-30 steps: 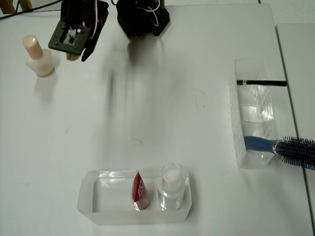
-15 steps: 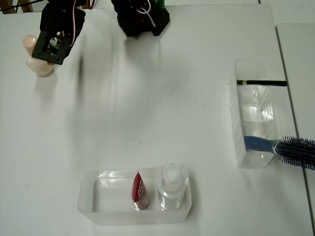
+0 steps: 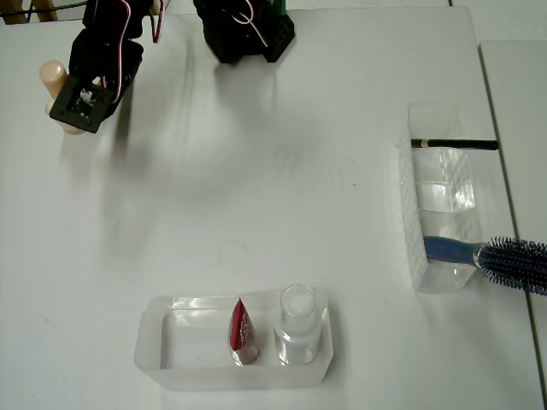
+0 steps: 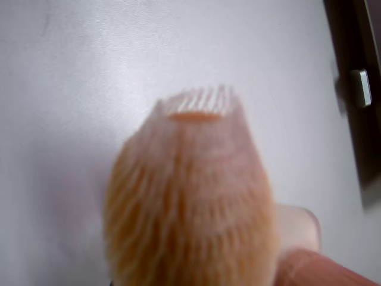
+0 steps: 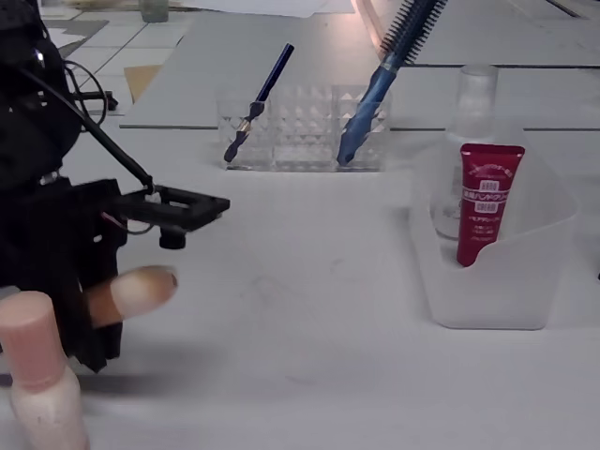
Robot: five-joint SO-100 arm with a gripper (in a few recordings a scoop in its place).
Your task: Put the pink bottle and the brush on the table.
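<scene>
Overhead view shows the pink bottle (image 3: pixel 55 85) standing upright on the table (image 3: pixel 282 196), near its far left corner, so this half of the task looks finished. The brush (image 5: pixel 131 292) is not yet put down: in the fixed view its cream bristle tip sticks out from the black gripper (image 5: pixel 89 314), above the table surface and just beside the bottle, and the wrist view shows the same bristles (image 4: pixel 190 196) very close and blurred, with the bottle cap at the lower right. The gripper (image 3: pixel 81 98) is clenched around the brush, although the fingers themselves are hidden by the arm body. I judge that what is left is to lower the brush, let it go on the white surface near the bottle, and pull back without knocking the bottle over.

Further out, a clear tray (image 3: pixel 162 359) at the near edge carries a red tube (image 3: pixel 243 333) and a clear bottle (image 3: pixel 298 325). A clear organizer (image 3: pixel 440 201) by the right edge keeps a thin dark pencil (image 3: pixel 453 143) and a blue hairbrush (image 3: pixel 504 256).
</scene>
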